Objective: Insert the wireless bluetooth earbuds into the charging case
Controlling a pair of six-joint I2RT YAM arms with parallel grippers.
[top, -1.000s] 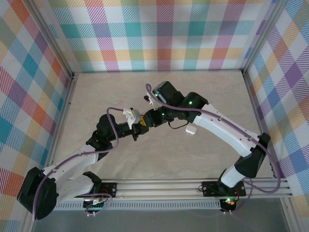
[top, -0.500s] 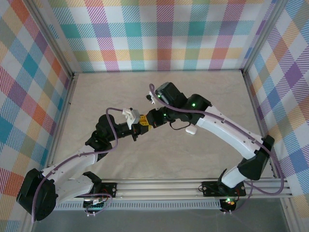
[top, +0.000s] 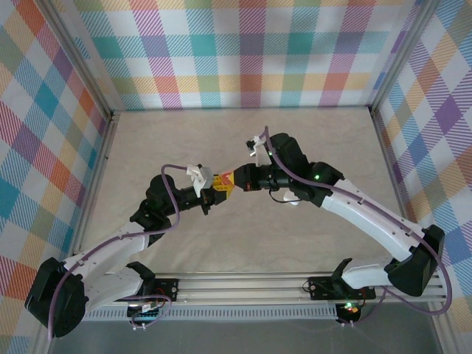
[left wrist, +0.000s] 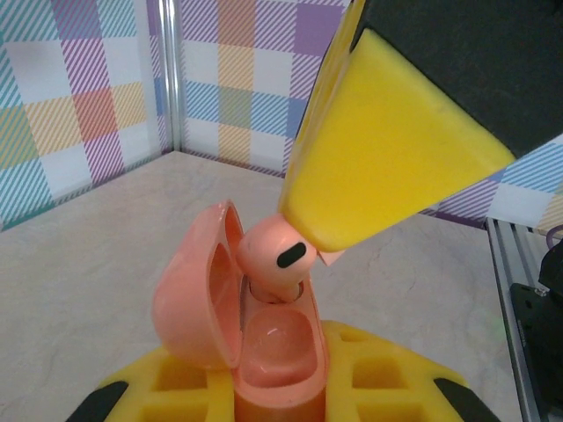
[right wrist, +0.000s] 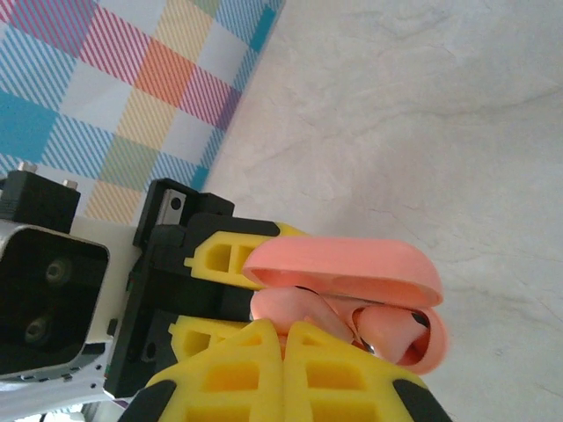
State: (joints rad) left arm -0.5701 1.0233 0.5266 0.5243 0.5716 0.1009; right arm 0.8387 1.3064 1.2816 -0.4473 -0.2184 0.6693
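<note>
Salmon-pink charging case (left wrist: 264,360) — upright, lid open (swung left); one pink earbud (left wrist: 271,257) tilted, partway in its far socket

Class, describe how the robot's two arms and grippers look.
The left arm and right arm have white curved links, black joints and looping purple cables. The left gripper and right gripper carry yellow, grid-pocketed fingers. A green light glows on the right arm.

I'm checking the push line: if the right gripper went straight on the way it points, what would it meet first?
The pink earbud perched in the open charging case, directly at the shut right gripper's tips. They seem to be touching, though depth is unclear.
</note>
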